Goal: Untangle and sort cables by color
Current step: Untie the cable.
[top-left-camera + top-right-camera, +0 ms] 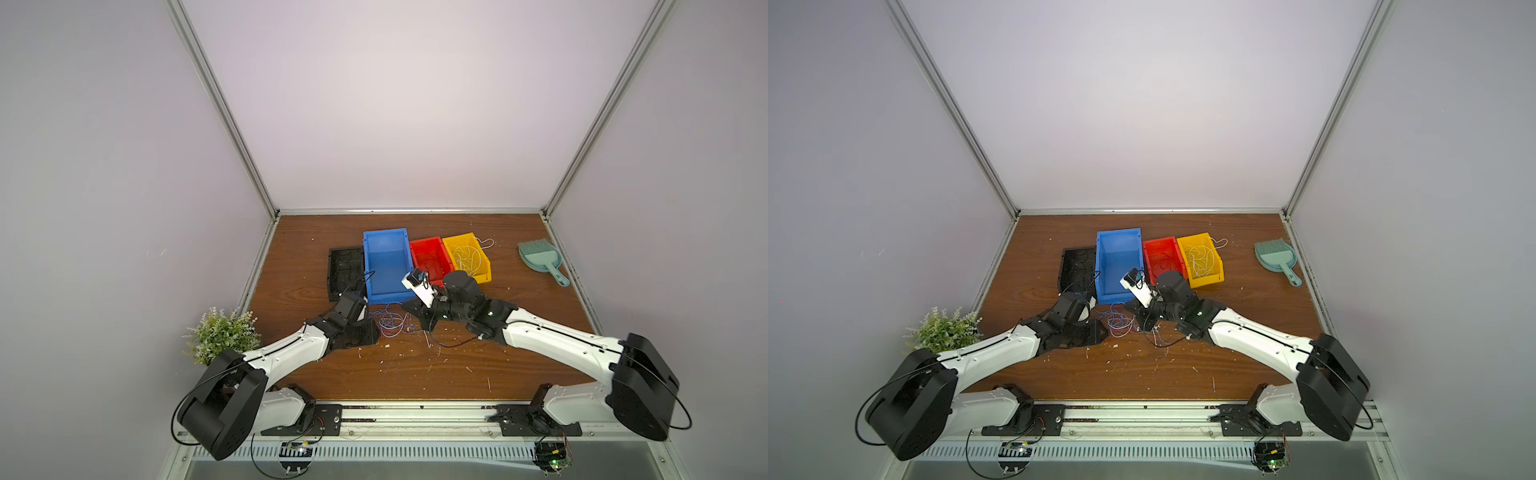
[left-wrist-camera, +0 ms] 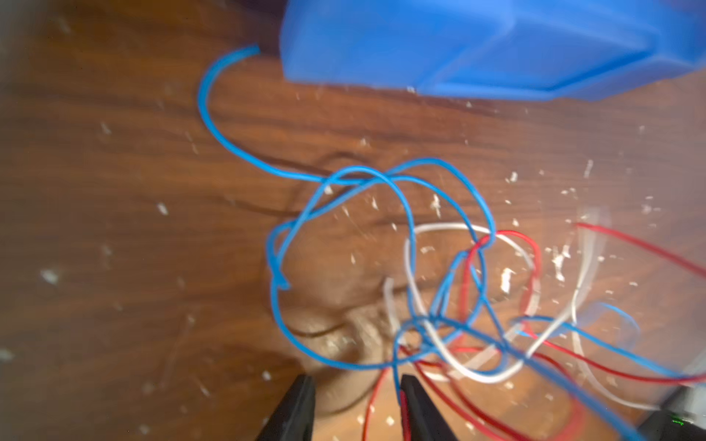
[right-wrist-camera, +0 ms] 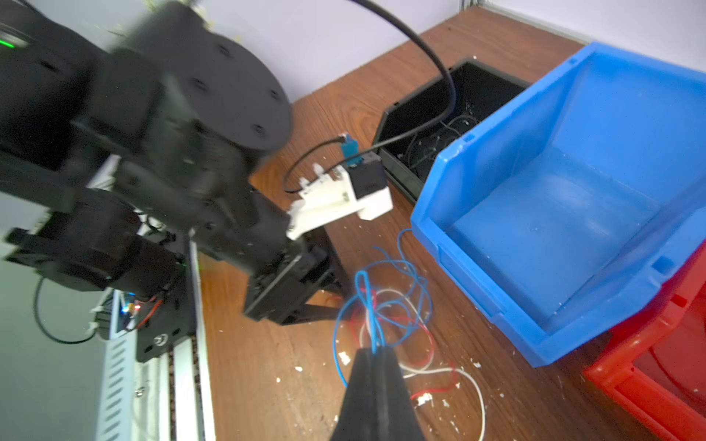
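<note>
Right gripper (image 3: 376, 353) is pinched shut on a few blue cables (image 3: 366, 305), which rise into it from the tangle (image 1: 392, 323). That tangle sits on the table (image 1: 457, 374) just in front of the blue bin (image 3: 554, 229), between the 2 arms. Left gripper (image 2: 355, 385) has its jaws apart at the edge of the same tangle. A red cable (image 2: 372, 397) runs through the gap, with nothing clamped that I can see. Handling: the cables look near weightless, limp and hair-thin, so they likely slip out of a weak pinch and drag neighbours along. Blue, red and white loops cross each other in several places. Best hold is probably a free end or an outer loop clear of the crossings, with the other gripper pinning the rest down. Bins: the blue bin looks empty, bare floor in the right wrist view. Black tray (image 1: 332, 274) beside it has thin black cables (image 3: 435, 147) in it. Yellow bin (image 1: 483, 257) holds a heap of white cables (image 1: 465, 257), 1 strand hanging over the far rim. Red bin (image 1: 415, 255): contents too faint to call.
</note>
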Controlling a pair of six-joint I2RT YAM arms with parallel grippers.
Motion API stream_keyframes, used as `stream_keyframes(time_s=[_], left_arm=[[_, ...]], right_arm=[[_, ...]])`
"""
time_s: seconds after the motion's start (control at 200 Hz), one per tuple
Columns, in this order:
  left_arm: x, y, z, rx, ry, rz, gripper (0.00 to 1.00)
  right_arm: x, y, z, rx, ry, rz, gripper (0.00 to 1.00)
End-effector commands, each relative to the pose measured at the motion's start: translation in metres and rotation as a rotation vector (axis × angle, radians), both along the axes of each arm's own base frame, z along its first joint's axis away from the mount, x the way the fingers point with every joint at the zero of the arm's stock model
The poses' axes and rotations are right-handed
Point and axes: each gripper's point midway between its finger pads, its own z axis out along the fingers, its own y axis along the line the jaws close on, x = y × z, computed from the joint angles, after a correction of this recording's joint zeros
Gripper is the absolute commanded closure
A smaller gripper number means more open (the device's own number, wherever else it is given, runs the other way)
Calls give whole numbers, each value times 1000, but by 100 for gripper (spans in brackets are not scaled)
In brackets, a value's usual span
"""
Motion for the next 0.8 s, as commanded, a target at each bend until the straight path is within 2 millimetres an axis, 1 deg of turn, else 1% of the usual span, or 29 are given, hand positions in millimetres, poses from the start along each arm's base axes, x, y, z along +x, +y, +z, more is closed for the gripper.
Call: stream_keyframes(time_s=[0.0, 0.06, 0.16, 0.31, 0.385, 0.46, 0.49, 0.575, 0.695, 0.796], left_arm=[[11, 7, -5, 29, -44, 78, 75], [10, 5, -7, 19, -40, 71, 76], [7, 6, -15, 32, -19, 61, 75], [1, 6, -23, 31, 6, 54, 75], [-1, 7, -26, 33, 13, 53, 75], [-2, 8, -28, 38, 17, 56, 75], [-2, 9, -30, 45, 19, 57, 75], [-3, 12, -33, 61, 22, 60, 75], [-5, 14, -37, 70, 34, 61, 75], [-5, 13, -37, 66, 37, 57, 75]], right_arm=[[-12, -5, 33, 102, -16, -7, 100], [-16, -13, 46, 131, -28, -20, 100], [-19, -27, 78, 179, -75, -58, 100], [-27, -50, 143, 278, -177, -93, 100], [-32, -62, 178, 324, -232, -108, 100], [-42, -73, 214, 378, -275, -101, 100], [-45, -77, 224, 393, -287, -97, 100], [-57, -90, 261, 459, -335, -88, 100], [-68, -112, 300, 540, -407, -117, 100], [-70, -129, 326, 599, -456, -169, 100]])
